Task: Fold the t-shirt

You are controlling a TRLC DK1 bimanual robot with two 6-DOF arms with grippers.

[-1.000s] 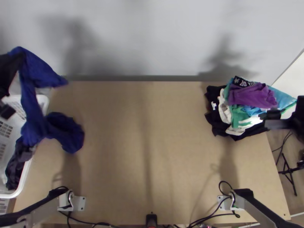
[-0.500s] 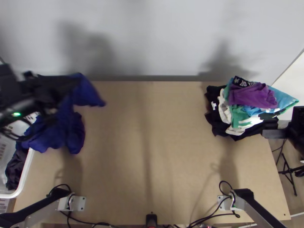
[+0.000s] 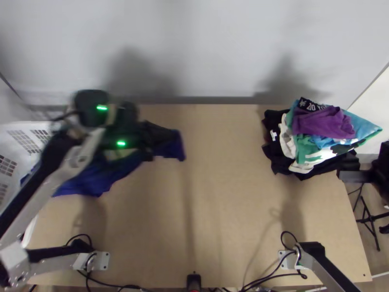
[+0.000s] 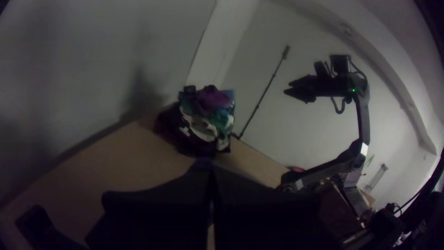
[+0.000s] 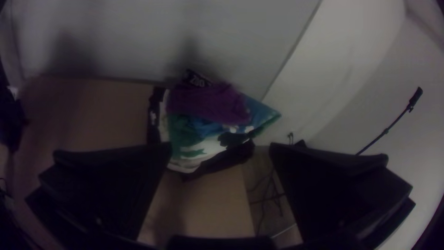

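Blue t-shirt (image 3: 92, 179), bunched, beside white basket (image 3: 18, 127), stretches away from it to left gripper (image 4: 209, 170), nearer hand, fingers closed on cloth. Right gripper (image 5: 221, 147), gaping, holding nothing, well apart from basket.

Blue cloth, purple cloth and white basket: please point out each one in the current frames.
Blue cloth (image 3: 92, 181): top view, on its broad lower part.
Purple cloth (image 5: 208, 103): right wrist view, near its middle.
White basket (image 3: 22, 140): top view, on its slotted wall.

Two arms (image 3: 36, 190), one t-shirt (image 3: 90, 181), one basket (image 3: 10, 128), one pile (image 3: 321, 122)
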